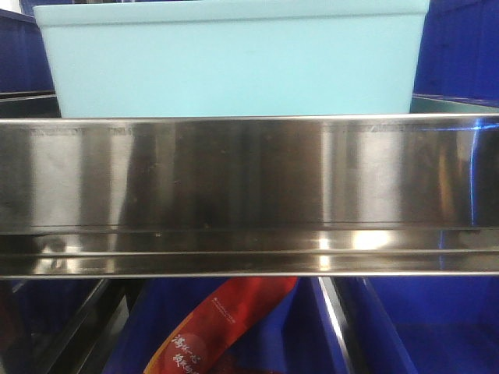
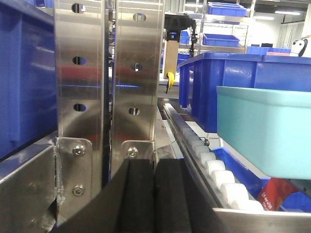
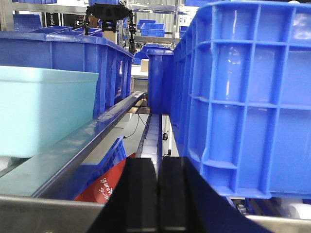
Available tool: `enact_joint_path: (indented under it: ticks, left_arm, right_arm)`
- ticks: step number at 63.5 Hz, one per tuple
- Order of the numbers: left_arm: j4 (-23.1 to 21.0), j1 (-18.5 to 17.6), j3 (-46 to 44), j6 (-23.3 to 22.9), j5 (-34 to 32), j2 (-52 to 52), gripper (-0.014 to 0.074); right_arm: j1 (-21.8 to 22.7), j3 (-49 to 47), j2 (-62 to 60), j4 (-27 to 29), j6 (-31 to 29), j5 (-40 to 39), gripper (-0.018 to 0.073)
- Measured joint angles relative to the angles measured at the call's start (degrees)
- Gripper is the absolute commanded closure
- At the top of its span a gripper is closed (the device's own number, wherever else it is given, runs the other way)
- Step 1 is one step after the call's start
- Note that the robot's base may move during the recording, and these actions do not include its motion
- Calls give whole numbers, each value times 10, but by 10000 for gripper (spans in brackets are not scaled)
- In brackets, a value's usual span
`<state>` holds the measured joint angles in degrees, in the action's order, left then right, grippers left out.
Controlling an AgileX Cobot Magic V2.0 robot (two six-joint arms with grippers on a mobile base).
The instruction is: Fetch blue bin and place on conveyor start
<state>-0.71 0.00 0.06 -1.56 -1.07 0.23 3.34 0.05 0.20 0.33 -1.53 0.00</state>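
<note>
One pale turquoise bin (image 1: 234, 66) sits on a shelf just behind a shiny steel rail (image 1: 249, 179), high in the middle of the front view. Below the rail a single red packet (image 1: 226, 327) lies in a dark blue crate (image 1: 437, 327). The left wrist view shows two steel posts (image 2: 80, 73) with round holes and a row of white rollers (image 2: 214, 170) running far into the scene; there the bin is at the right, with one dark blue crate behind it and another at the far left. The right wrist view puts the bin at the left and shows several dark blue crates, the nearest a big ribbed crate (image 3: 248, 97) at the right. The left fingers (image 2: 141, 194) and the right fingers (image 3: 143, 194) each stand pressed nearly together, a thin slit between, gripping nothing. Far back, a lit hall holds racks of more blue crates.
</note>
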Motion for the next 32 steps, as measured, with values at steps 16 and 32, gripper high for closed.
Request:
enact_joint_path:
  ticks: [16,32]
  left_arm:
    - [0,0,0,0,0,0,707]
    - [0,0,0,0,0,0,707]
  right_arm:
    - [0,0,0,0,0,0,722]
    - [0,0,0,0,0,0,722]
